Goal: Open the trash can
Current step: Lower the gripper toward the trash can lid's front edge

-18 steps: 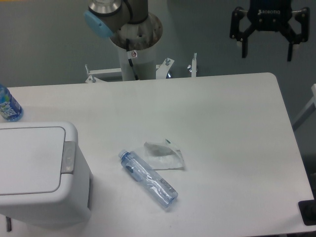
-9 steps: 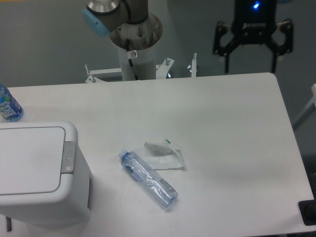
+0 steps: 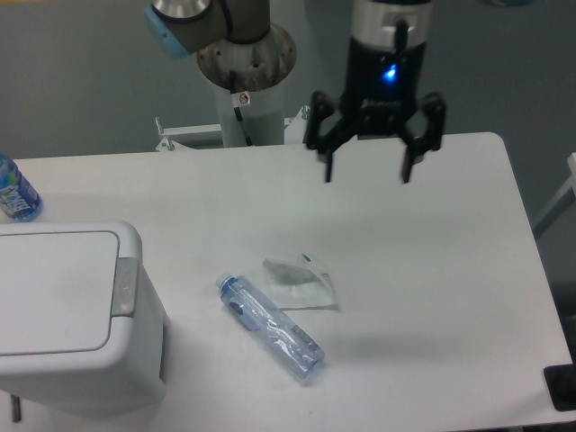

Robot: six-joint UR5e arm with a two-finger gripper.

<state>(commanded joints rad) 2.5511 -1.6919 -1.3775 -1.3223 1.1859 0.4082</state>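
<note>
The trash can (image 3: 67, 310) is a big white boxy bin at the table's front left corner. Its flat lid (image 3: 54, 290) lies shut, with a small grey push tab (image 3: 125, 286) on its right edge. My gripper (image 3: 367, 171) hangs over the back middle of the table, far up and to the right of the bin. Its two black fingers (image 3: 328, 155) are spread wide and hold nothing.
A clear plastic bottle (image 3: 270, 327) lies on its side in the middle of the table, with a crumpled clear wrapper (image 3: 299, 283) just behind it. A blue-labelled bottle (image 3: 15, 193) stands at the left edge. The arm's base column (image 3: 245, 67) rises behind the table.
The gripper has travelled left and down from the back right corner to above the back middle of the table. It stays open. The bin and bottles are unmoved.
</note>
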